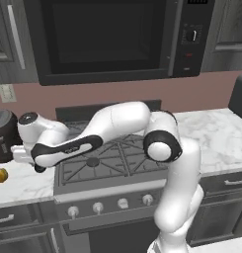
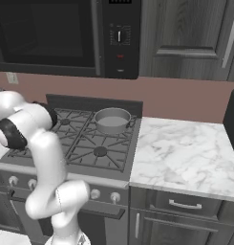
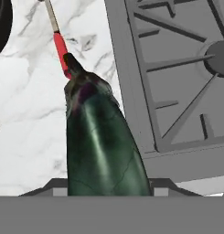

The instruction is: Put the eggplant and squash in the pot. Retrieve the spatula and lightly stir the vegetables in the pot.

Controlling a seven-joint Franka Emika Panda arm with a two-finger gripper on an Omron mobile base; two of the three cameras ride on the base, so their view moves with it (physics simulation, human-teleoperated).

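Where the hand view looks down along the tool (image 3: 106, 194), you see the eggplant (image 3: 102, 146) standing between its fingertips, dark and glossy, stem end pointing away from the camera; the tool is closed on the eggplant, holding it above the marble desk (image 3: 31, 114). Just past the stem lies the spatula (image 3: 58, 41), red handle toward the eggplant, flat on the desk; whether they touch, you cannot tell. The stove (image 3: 177, 73) edge runs just beside the eggplant. From the left base view, the squash (image 1: 0, 175) sits on the desk left of the stove, near the arm's hand. From the right base view, the pot (image 2: 112, 119) stands on a rear burner.
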